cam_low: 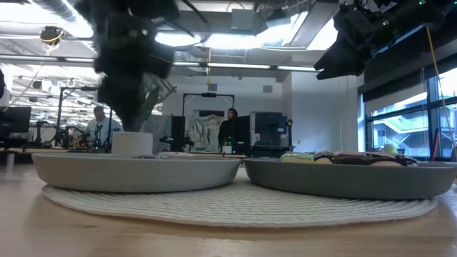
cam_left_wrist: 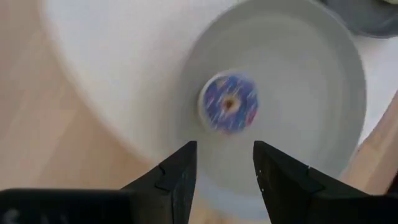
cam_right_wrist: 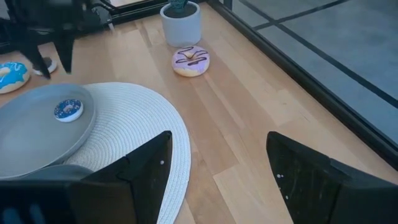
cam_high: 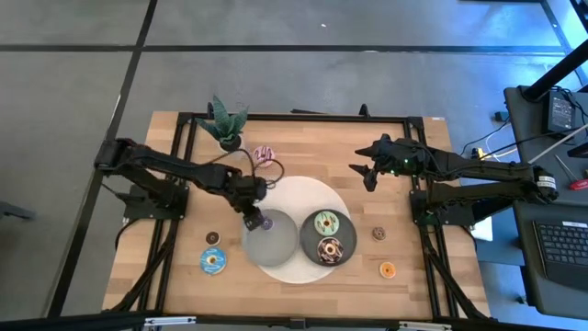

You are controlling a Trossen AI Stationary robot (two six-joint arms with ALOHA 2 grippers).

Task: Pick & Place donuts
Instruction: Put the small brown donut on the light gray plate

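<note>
My left gripper (cam_left_wrist: 224, 171) hangs released above the light grey plate (cam_high: 266, 246), fingers spread, with the small purple donut (cam_left_wrist: 229, 103) lying flat on the plate below. The darker plate (cam_high: 344, 250) beside it carries 2 donuts, so I judge this one delivered. My right gripper (cam_right_wrist: 217, 162) waits spread wide, well apart, over bare wood.

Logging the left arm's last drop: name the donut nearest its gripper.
The small purple donut, alone on the left grey plate, directly beneath the open left gripper.
</note>
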